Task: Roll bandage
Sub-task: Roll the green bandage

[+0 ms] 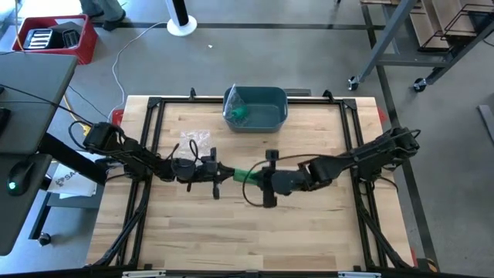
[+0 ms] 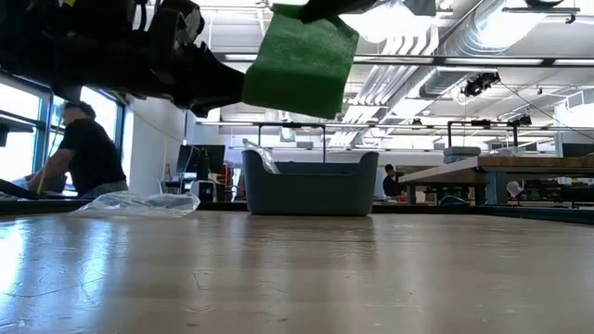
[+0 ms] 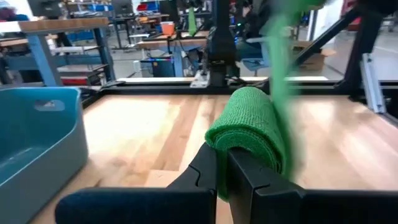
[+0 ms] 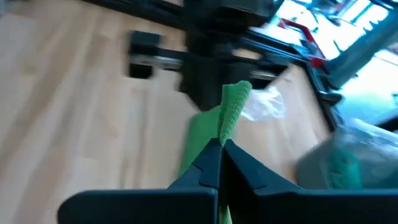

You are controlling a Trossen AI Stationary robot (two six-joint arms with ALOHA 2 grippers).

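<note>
A green bandage (image 1: 245,176) hangs in the air over the middle of the table, between my two grippers. Its rolled part (image 3: 249,127) sits at my left gripper (image 1: 222,174), which is shut on it and points level toward the table's right. From the roll a loose strip (image 3: 281,56) runs to my right gripper (image 1: 261,179), which is shut on it. In the low view the bandage (image 2: 302,60) shows well above the tabletop. My left gripper pinches the bandage's rolled part (image 3: 231,149) between its two fingers, coming level from the table's left. The roll is lifted clear of the table. My right gripper pinches the loose strip (image 4: 225,127) between its two fingers, slanting down from the table's right. The strip runs straight on to the roll, clear of the table.
A blue bin (image 1: 270,94) stands at the table's far middle, with something green and clear plastic inside. A clear plastic wrapper (image 1: 197,140) lies on the wood left of centre. A black metal frame (image 1: 154,104) borders the table. People show in the room beyond.
</note>
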